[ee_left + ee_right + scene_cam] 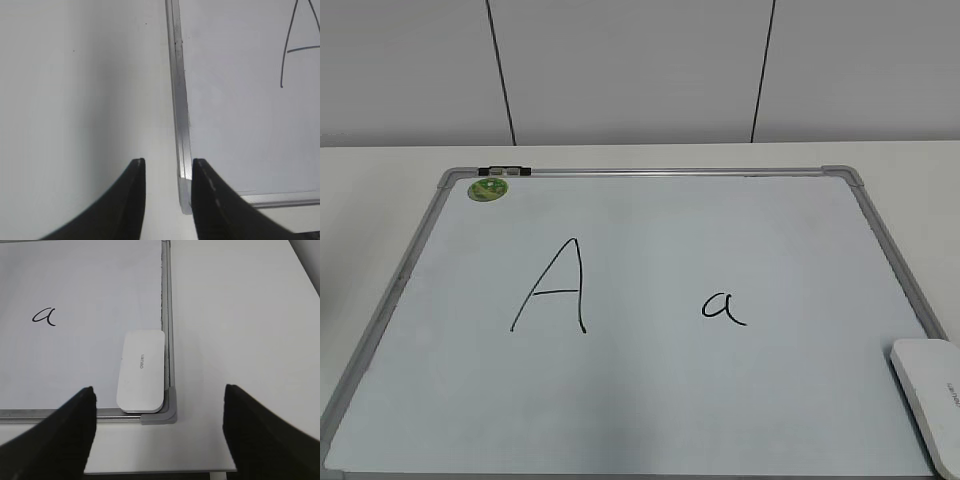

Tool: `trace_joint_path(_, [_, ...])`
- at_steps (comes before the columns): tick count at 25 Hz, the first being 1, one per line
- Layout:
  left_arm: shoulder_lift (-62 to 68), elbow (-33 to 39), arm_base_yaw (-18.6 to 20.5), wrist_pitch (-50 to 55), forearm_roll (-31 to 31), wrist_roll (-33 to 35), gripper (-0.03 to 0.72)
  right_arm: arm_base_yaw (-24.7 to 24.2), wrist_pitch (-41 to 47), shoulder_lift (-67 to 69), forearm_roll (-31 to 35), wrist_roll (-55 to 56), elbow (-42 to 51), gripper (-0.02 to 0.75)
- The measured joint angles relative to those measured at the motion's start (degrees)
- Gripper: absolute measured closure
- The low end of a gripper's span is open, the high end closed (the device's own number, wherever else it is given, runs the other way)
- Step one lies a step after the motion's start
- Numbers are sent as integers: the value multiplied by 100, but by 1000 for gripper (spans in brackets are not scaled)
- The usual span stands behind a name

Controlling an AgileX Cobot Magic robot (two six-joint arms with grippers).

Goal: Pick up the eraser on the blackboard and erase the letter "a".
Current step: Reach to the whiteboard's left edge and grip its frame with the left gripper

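The blackboard [650, 420] is a pale whiteboard with a grey frame, lying flat on the table. The small letter "a" [723, 307] is written right of its middle, and also shows in the right wrist view [44, 316]. The white eraser [930, 395] lies flat in the board's near right corner. In the right wrist view the eraser [141, 371] rests against the frame. My right gripper [159, 389] is wide open and empty, above and just short of the eraser. My left gripper [167, 162] is slightly open and empty over the board's near left corner [184, 190]. Neither gripper shows in the exterior view.
A larger capital "A" [552, 285] is written left of the "a". A round green magnet [488, 189] sits at the board's far left corner. The white table [240, 315] extends right of the board, and its near edge [150, 471] lies close in front of the eraser corner.
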Motion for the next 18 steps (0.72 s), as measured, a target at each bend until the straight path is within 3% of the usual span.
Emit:
trace_joint_path(9, [2032, -1333, 0, 100, -46, -22, 447, 0, 0, 0, 0, 0, 0, 151])
trace_joint_path(18, [3402, -1969, 0, 80, -57, -68, 446, 0, 0, 0, 0, 0, 0, 152])
